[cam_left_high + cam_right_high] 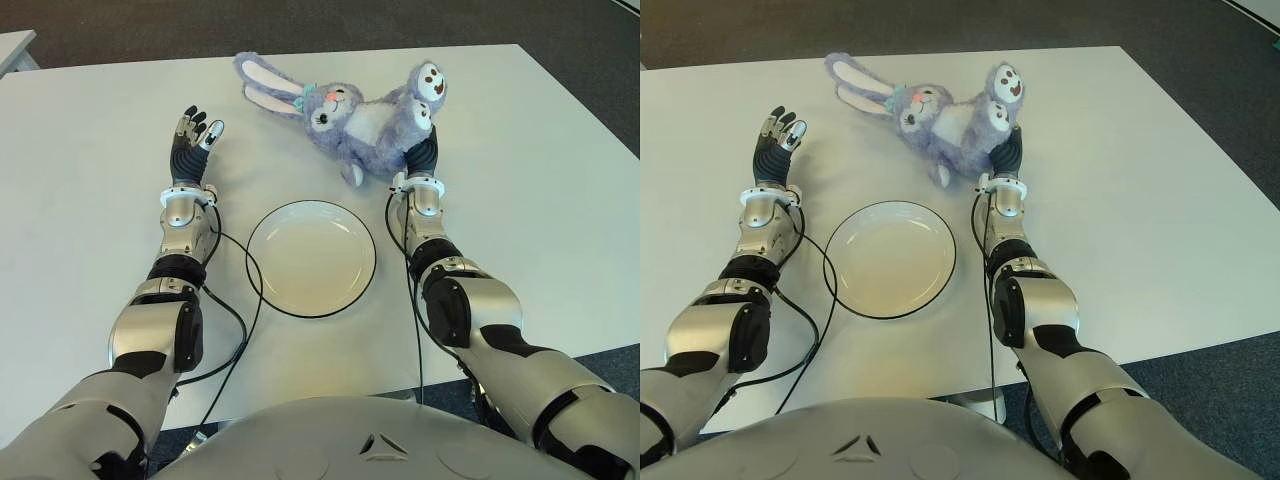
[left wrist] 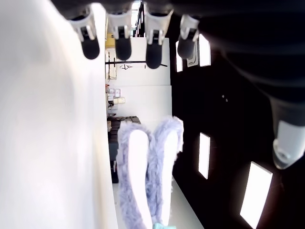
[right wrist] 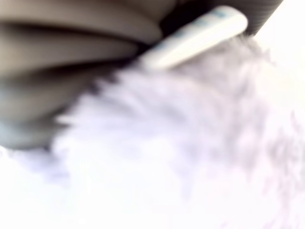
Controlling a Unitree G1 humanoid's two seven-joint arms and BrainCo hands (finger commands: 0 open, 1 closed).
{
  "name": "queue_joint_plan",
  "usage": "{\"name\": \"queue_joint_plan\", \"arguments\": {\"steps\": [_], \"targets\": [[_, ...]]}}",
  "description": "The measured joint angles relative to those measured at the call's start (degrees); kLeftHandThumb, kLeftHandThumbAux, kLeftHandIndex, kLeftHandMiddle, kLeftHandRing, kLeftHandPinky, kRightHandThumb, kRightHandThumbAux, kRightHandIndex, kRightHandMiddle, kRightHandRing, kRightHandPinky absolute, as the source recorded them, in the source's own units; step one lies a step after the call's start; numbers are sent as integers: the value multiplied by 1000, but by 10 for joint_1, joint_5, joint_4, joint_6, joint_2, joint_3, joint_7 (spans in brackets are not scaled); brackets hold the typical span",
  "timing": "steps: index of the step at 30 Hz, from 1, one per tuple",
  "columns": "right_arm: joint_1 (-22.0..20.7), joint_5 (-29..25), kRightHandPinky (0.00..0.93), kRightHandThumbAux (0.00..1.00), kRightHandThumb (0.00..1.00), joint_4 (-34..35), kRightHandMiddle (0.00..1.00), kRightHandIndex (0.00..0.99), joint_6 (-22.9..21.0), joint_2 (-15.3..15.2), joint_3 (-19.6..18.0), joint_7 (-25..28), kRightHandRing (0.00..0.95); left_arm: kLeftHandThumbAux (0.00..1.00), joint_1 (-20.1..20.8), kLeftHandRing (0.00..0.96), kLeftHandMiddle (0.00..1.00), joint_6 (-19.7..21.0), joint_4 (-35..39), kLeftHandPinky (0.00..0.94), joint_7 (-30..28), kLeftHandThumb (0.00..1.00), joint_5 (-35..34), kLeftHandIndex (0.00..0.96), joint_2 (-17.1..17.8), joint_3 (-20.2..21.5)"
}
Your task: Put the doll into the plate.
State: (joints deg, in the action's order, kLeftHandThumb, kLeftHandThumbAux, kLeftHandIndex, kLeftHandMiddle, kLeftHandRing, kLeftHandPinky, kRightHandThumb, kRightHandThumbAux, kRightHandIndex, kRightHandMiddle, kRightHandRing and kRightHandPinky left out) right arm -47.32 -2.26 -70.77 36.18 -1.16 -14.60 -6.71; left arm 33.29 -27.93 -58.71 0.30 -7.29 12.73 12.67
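A purple plush bunny doll [image 1: 360, 125] lies on its back on the white table [image 1: 540, 190], ears pointing left and feet up to the right, just beyond a round white plate [image 1: 311, 258] with a dark rim. My right hand [image 1: 424, 152] is pushed in against the doll's lower body, under its leg. In the right wrist view my fingers [image 3: 71, 43] curl over the fur, which fills the picture. My left hand [image 1: 196, 135] shows left of the plate, fingers spread and holding nothing. The left wrist view shows the doll's ears [image 2: 145, 181] beyond its fingertips.
Black cables [image 1: 245, 300] run from both wrists along the sides of the plate. The table's right edge [image 1: 590, 110] slants down toward me, with dark carpet beyond it. A corner of another table [image 1: 15, 45] shows at the far left.
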Motion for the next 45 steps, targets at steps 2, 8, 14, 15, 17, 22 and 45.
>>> {"name": "queue_joint_plan", "arguments": {"steps": [2,8,14,15,17,22,45], "targets": [[0,0,658,711,703,0,652,429,4,0,0,0,658,512,0,68,125,0,0,0,0,0,0,27,0,0],[0,0,786,709,707,0,747,434,16,0,-1,-1,758,506,0,61,117,0,0,0,0,0,0,28,0,0],[0,-1,818,707,715,-1,792,437,17,0,-3,-4,803,502,-1,58,115,0,0,0,0,0,0,21,0,0],[0,-1,825,707,717,-1,804,437,17,0,-4,-6,816,503,-1,60,117,0,0,0,0,0,0,21,0,0],[0,-2,829,707,718,-1,810,438,17,0,-6,-10,825,505,-1,62,118,0,0,0,0,0,0,22,0,0],[-1,-3,840,707,718,-1,825,438,17,1,-13,-23,844,509,-1,61,117,0,0,0,0,0,0,23,0,0],[-4,-24,859,710,713,2,841,437,-4,10,-30,-61,871,513,-1,59,113,0,0,0,0,0,1,15,0,0]]}}
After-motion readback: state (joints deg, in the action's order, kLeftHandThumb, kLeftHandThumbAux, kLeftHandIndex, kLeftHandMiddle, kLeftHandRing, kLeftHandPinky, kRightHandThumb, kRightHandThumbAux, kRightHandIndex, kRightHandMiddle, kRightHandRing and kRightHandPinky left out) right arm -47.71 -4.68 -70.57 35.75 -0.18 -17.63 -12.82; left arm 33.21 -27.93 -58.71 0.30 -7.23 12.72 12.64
